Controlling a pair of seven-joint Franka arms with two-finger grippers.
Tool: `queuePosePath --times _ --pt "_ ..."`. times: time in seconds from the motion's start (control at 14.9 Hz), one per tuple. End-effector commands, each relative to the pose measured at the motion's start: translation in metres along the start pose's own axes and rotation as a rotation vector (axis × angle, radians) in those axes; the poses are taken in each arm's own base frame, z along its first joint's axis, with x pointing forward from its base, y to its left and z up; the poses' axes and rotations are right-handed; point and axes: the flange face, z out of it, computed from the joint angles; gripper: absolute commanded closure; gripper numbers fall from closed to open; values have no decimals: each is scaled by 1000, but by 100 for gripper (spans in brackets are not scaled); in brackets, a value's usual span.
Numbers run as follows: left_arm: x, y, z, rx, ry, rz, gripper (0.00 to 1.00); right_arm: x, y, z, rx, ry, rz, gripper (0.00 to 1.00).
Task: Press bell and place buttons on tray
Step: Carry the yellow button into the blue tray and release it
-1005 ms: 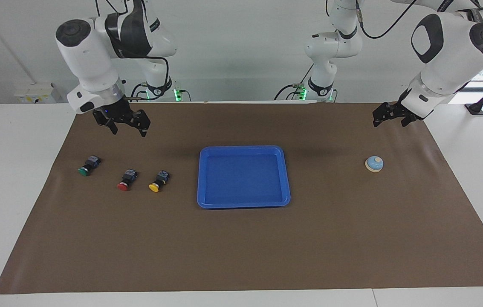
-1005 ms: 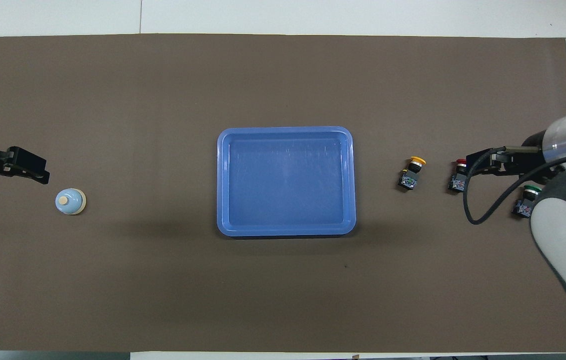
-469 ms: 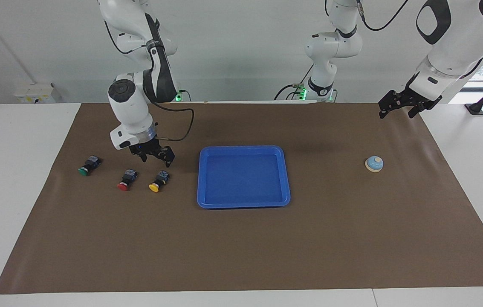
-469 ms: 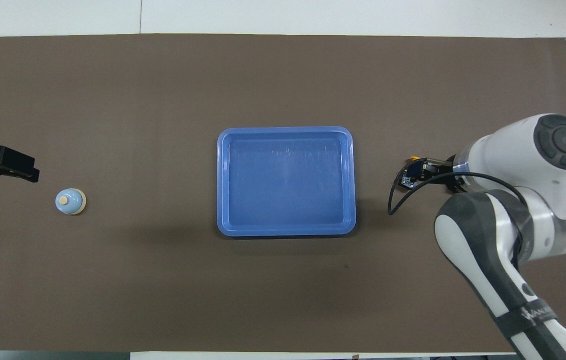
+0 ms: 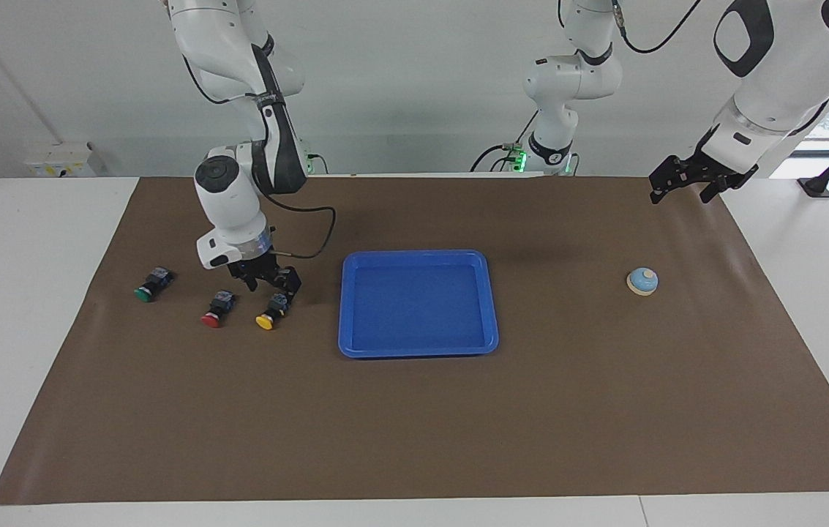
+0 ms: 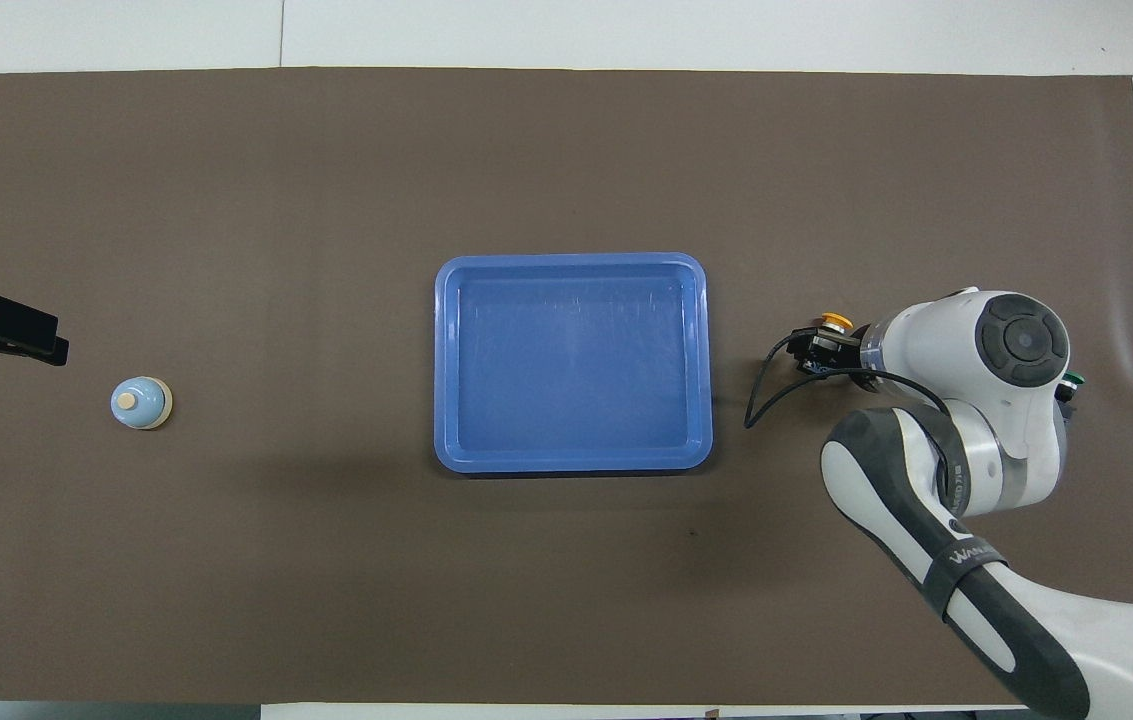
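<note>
Overhead view puts the blue tray (image 6: 573,362) at the middle of the brown mat (image 6: 526,560) that covers the counter (image 6: 726,30), and everything else is placed from that tray.

About level with the tray's middle, the left gripper (image 5: 685,183) hangs in the air near the mat's edge, toward the left arm's end of the counter from the tray; the left arm waits there. Its fingers are wide open.

The right gripper (image 5: 274,284) is down low just beside the tray, toward the right arm's end, directly over the black body of the yellow button (image 5: 271,310). Its fingers (image 5: 290,281) are spread and stand on either side of the button's body; whether they touch it cannot be told. In the overhead view only the yellow cap (image 6: 835,321) shows past the right gripper (image 6: 819,350).

About level with the tray's middle, the bell (image 5: 642,281) sits on the mat well apart from the tray, toward the left arm's end, its cream knob on top.

The three buttons lie on their sides in a row on the mat, toward the right arm's end from the tray: yellow closest to the tray, then the red button (image 5: 217,308), then the green button (image 5: 151,284) farthest from the tray. The tray's floor holds none of them.
</note>
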Motion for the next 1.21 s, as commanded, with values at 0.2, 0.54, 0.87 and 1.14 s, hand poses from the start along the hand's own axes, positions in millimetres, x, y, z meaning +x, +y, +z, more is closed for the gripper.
queuePosePath --times 0.2,0.54,0.87,1.14 --pt "-3 1 -1 -12 -5 -12 0 11 -8 15 -5 8 37 15" --pt "-3 1 -1 -12 -7 -11 0 13 -11 12 -8 12 41 100" --pt "-3 1 -1 -12 -5 -11 0 42 -33 -39 -38 -31 16 100" --pt "-3 1 -1 -12 -7 -11 0 31 -128 -93 -47 -83 -107 100"
